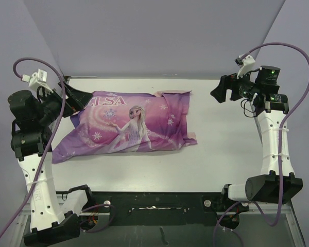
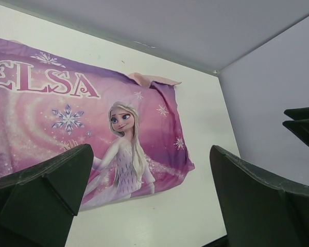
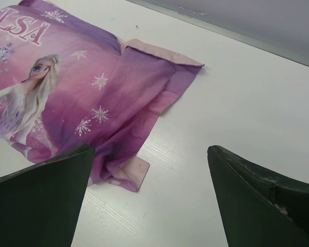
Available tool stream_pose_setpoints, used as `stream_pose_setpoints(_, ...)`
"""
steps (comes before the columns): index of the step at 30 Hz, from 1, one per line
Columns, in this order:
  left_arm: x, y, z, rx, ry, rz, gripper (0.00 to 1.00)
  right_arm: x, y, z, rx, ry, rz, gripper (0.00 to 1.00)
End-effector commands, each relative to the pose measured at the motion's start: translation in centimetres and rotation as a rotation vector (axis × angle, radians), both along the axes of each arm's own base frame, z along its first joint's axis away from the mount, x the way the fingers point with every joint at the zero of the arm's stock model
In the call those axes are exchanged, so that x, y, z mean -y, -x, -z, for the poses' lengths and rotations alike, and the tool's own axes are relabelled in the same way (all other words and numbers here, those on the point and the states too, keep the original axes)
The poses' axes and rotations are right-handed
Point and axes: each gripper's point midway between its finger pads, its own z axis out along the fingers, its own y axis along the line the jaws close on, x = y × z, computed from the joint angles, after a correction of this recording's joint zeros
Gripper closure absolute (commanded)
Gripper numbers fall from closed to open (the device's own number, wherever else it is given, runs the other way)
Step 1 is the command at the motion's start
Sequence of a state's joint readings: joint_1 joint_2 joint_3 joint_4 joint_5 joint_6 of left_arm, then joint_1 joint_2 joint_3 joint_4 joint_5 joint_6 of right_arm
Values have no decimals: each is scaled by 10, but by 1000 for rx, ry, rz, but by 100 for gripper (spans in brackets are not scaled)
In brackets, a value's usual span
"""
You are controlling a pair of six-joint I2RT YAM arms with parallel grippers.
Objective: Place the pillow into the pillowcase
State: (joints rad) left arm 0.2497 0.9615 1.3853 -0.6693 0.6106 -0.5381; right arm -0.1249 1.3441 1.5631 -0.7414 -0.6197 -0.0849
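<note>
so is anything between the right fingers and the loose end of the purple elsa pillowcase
Nothing visible does. Only bare white table lies between the open right fingers and the rumpled, pink-lined end of the purple-pink Elsa-print fabric pillowcase.

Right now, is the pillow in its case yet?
Probably done: no pillow lies loose on the table, and the pillowcase bulges as if filled, though the pillow itself is hidden. In hand: nothing; the left gripper and right gripper are open, empty. Left: maybe just smoothing the crumpled end.
</note>
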Motion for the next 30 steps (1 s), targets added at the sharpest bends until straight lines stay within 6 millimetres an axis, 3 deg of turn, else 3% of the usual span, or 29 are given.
stream_pose_setpoints(1,1,-2,-11,53,-13,17,2,1,-4,-24,85,13,7,2)
stream_pose_setpoints(30,0,-6,2,24,-16,18,2,7,-7,-16,63,18,44,2)
